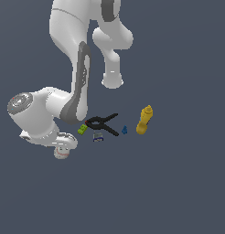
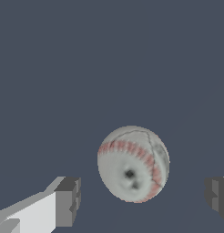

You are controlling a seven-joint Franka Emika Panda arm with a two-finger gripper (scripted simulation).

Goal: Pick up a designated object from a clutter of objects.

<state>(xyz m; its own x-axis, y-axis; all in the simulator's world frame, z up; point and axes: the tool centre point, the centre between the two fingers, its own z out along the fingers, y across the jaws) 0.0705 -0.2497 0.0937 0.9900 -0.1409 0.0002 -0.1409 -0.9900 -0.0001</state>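
Observation:
The white baseball (image 2: 133, 164) with red stitching fills the middle of the wrist view, lying between my two dark fingertips (image 2: 68, 200) with a gap on each side. My gripper (image 2: 143, 198) is open around it and touches nothing. In the exterior view the baseball (image 1: 62, 154) peeks out just under the arm's hand, at the left end of the clutter. My gripper (image 1: 64, 147) there is mostly hidden by the wrist.
To the exterior view's right of the ball lie a small blue-white can (image 1: 98, 136), a green block (image 1: 82, 129), a black spring clamp (image 1: 103, 124), a tiny blue piece (image 1: 124, 130) and a yellow bottle (image 1: 144, 119). The floor is plain dark grey.

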